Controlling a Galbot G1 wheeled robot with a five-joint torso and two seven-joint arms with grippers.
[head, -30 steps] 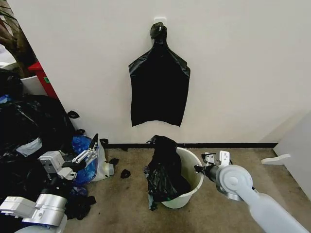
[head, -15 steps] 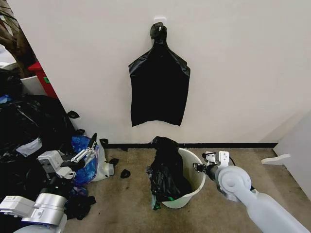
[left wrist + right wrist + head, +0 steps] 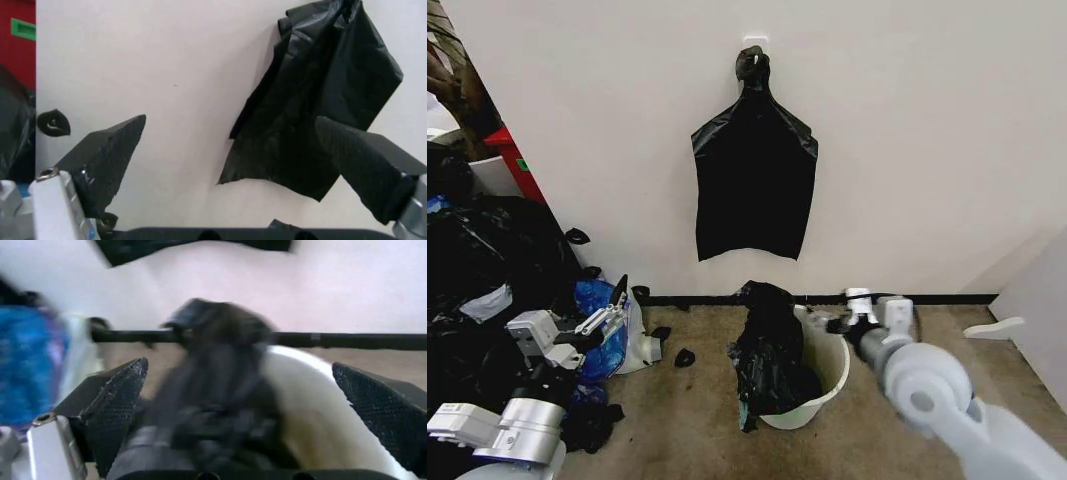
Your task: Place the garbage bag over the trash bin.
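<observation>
Garbage bag point(image 3: 770, 355) drapes the trash bin point(image 3: 831, 362); open right end effector point(image 3: 855, 308) has risen, left end effector point(image 3: 613, 308) open.

Glossy crinkled plastic garbage bag point(image 3: 769, 352), smooth white plastic trash bin point(image 3: 831, 367)

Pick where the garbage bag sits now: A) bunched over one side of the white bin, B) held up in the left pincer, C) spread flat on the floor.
A: the garbage bag hangs crumpled across the trash bin's rim, partly inside.
</observation>
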